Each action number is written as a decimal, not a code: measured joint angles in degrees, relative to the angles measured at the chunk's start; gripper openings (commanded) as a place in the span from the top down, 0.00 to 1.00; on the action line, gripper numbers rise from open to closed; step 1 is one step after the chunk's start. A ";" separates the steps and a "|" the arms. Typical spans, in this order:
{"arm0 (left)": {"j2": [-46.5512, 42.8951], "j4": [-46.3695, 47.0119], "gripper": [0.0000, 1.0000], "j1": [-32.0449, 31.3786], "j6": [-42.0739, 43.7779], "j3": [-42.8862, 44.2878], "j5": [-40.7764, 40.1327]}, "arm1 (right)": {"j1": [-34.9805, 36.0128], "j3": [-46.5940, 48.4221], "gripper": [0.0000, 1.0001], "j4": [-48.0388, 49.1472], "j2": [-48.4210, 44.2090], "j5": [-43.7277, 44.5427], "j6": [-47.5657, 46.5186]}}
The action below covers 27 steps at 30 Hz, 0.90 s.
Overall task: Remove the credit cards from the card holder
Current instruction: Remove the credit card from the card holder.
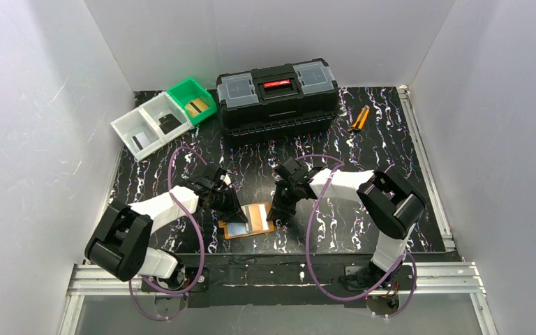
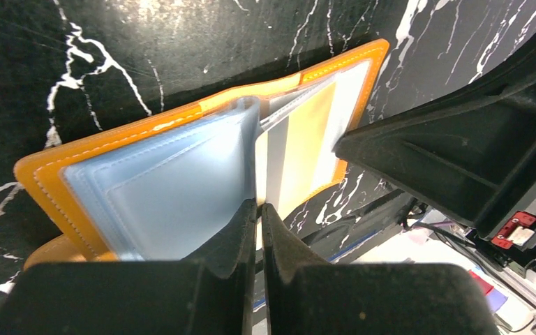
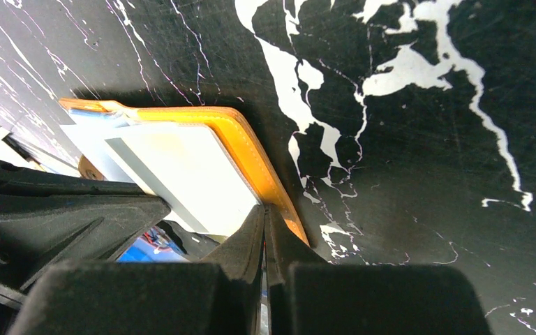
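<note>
- Top view: the card holder (image 1: 237,227) lies open on the black marbled table (image 1: 363,167), between the two hands. The left gripper (image 1: 232,207) is on its left half and the right gripper (image 1: 278,215) is at its right edge.
- Left wrist view: the left gripper (image 2: 259,207) is drawn almost closed. A thin pale-yellow edge is nipped in the slit, right at its tips, among the holder's clear bluish pockets (image 2: 160,195). Whether that edge is card or pocket leaf I cannot tell. A gold card (image 2: 310,143) sits in a pocket just ahead and right of the tips.
- Right wrist view: the right gripper (image 3: 265,209) is pressed closed. Its tips touch the holder's orange rim (image 3: 251,153), and a pale card face (image 3: 181,174) lies just ahead and to their left. I cannot tell whether it grips the rim.
</note>
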 measured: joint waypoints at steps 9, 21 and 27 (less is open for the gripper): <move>0.11 -1.46 1.00 1.11 2.58 0.00 -0.52 | -0.07 0.00 0.96 0.00 0.04 -0.15 -0.02; 0.48 -3.43 0.98 1.73 4.09 0.48 -2.05 | -0.04 0.00 0.96 0.20 0.22 -0.66 0.00; 0.46 -3.93 0.96 1.90 4.22 0.63 -2.29 | -0.04 0.00 0.96 0.61 0.57 -1.49 -0.02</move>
